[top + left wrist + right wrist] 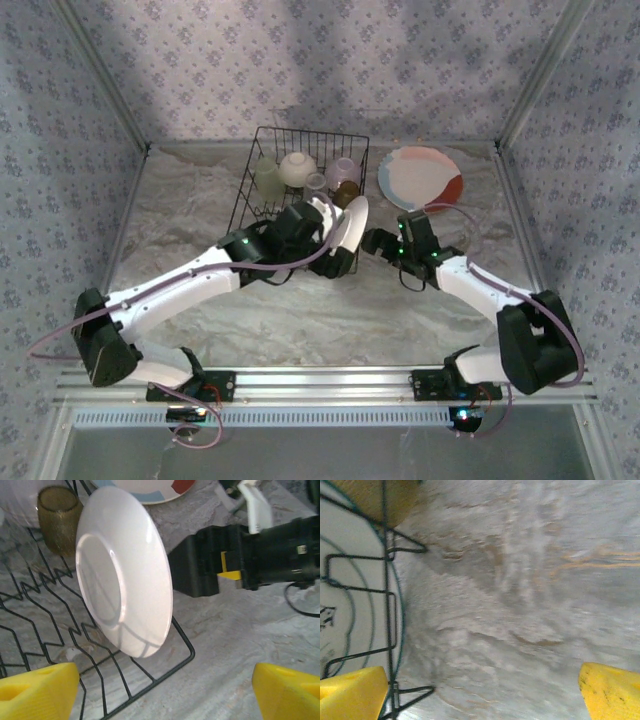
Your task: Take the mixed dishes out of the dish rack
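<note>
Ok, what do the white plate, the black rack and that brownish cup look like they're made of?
White plate: likely glazed ceramic, maybe melamine; glossy with soft reflections.
Dish rack: thin metal wire, seemingly black-coated, bent in zigzags.
Amber cup: tinted glass or plastic; translucent with a pebbled surface.

Counter, grey-beige marbled surface with a wrinkled look [190, 210]. A black wire rectangular dish rack [310, 132] sits directly on it, toward the back, about centre. A round pale plate with light-blue and orange-red patches [425, 178] lies flat on the counter just right of the rack, not touching it.
</note>
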{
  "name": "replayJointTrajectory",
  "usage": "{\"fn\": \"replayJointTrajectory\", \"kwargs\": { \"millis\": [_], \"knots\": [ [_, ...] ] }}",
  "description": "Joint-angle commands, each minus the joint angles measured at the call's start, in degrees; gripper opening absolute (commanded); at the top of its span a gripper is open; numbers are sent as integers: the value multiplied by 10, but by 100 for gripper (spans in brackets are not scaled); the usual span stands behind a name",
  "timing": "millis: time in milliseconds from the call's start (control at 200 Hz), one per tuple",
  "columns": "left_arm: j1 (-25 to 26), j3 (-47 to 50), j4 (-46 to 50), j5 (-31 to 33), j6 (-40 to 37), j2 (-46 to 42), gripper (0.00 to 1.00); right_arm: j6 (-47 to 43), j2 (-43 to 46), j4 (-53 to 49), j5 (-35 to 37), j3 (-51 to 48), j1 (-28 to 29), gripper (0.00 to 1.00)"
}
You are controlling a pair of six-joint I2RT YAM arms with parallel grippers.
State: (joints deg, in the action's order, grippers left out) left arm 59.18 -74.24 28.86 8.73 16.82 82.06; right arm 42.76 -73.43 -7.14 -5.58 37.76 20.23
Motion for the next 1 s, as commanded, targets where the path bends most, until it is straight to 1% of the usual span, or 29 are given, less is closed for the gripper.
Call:
{"fn": "replayJointTrajectory", "kwargs": {
  "millis": [0,105,235,340,365,490,560,695,814,919,944,994],
  "knots": [
    [34,-49,20,105,-24,32,88,-25,64,-51,1,-2,-34,100],
    [57,-92,38,168,-19,79,87,-31,127,-75,-21,-14,-62,100],
    [74,-148,60,216,-11,138,84,-29,204,-101,-53,-38,-84,100],
    [79,-199,88,241,-2,186,81,-26,270,-131,-80,-55,-105,100],
    [80,-211,96,259,-1,198,81,-25,286,-137,-89,-59,-111,100],
    [81,-268,135,302,5,247,75,-23,369,-177,-125,-71,-137,100],
    [81,-292,148,329,5,273,74,-25,413,-195,-139,-75,-149,100],
    [81,-324,151,351,-4,311,74,-35,479,-233,-155,-77,-169,100],
    [80,-358,167,383,-5,345,72,-31,520,-239,-196,-80,-186,100],
    [69,-372,183,391,1,366,62,-19,553,-230,-223,-83,-191,100],
    [66,-392,189,391,5,371,60,-16,560,-228,-228,-83,-192,100],
    [60,-400,196,392,8,380,58,-12,572,-223,-236,-84,-192,100]
  ]
}}
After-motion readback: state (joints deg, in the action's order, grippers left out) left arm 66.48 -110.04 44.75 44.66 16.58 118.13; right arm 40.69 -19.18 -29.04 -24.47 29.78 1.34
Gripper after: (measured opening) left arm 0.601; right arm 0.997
